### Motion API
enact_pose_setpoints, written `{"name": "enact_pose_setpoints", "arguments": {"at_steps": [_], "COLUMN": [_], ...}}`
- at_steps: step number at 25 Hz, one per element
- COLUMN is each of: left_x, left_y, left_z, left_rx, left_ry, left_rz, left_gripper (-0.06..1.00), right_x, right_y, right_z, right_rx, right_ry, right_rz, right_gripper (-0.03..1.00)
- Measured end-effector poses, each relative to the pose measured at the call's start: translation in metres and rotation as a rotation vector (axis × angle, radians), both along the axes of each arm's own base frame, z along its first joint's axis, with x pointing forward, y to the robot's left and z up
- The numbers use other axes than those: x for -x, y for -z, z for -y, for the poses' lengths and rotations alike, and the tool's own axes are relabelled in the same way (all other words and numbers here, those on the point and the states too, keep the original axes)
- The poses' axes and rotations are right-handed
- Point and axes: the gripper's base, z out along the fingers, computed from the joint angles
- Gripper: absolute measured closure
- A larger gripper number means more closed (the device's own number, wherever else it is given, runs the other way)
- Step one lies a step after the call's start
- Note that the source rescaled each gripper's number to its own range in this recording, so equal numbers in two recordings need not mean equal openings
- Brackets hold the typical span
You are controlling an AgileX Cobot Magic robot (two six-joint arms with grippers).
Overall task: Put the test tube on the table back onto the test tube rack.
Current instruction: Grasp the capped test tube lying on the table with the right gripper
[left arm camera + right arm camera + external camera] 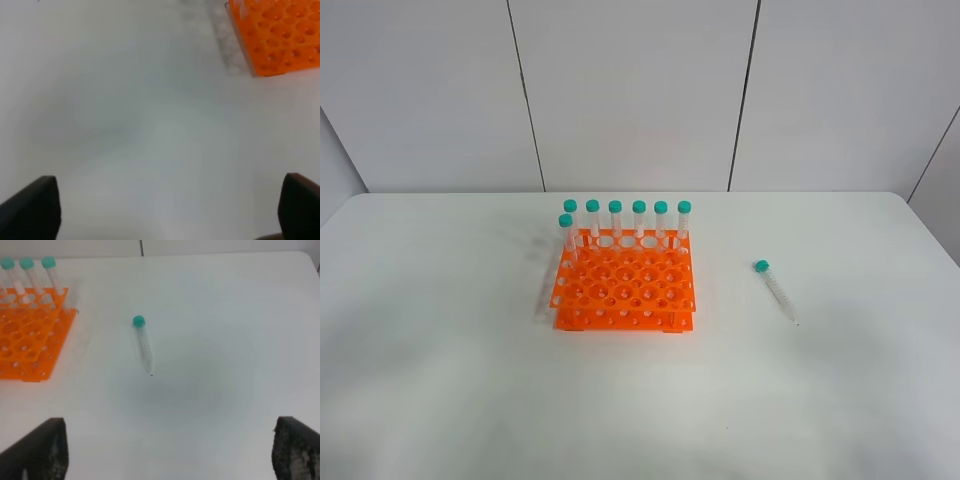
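Note:
A clear test tube (pixel 776 290) with a teal cap lies flat on the white table (pixel 440 380), to the right of the orange test tube rack (pixel 625 290). The right wrist view shows the same test tube (pixel 143 342) lying ahead of my right gripper (pixel 167 452), whose dark fingertips (pixel 42 450) stand wide apart with nothing between them. My left gripper (pixel 170 212) is also open and empty over bare table, with a corner of the rack (pixel 277 35) further off. Neither arm appears in the exterior high view.
Several teal-capped tubes (pixel 638 222) stand upright in the rack's back row, and one more (pixel 566 235) stands at its left end one row nearer. Most rack holes hold nothing. A pale panelled wall (pixel 640 90) rises behind the table's far edge.

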Motion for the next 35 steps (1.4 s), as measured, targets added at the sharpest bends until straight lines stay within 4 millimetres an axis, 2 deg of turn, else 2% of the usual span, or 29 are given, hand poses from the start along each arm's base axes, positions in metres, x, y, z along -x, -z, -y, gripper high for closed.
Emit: {"name": "enact_pose_setpoints", "arguments": {"at_steps": [26, 35], "left_x": [0.0, 0.0], "left_y": [0.0, 0.0], "left_z": [0.0, 0.0], "left_rx": [0.0, 0.0], "left_ry": [0.0, 0.0], "left_rz": [0.0, 0.0], "left_gripper": [0.0, 0.0], "right_x": [0.0, 0.0007], "right_y": [0.0, -0.0064], "right_z": [0.0, 0.0003], "right_rx": [0.001, 0.067], "right_ry": [0.0, -0.028], "right_rz": [0.0, 0.046], "right_gripper": [-0.03, -0.03]}}
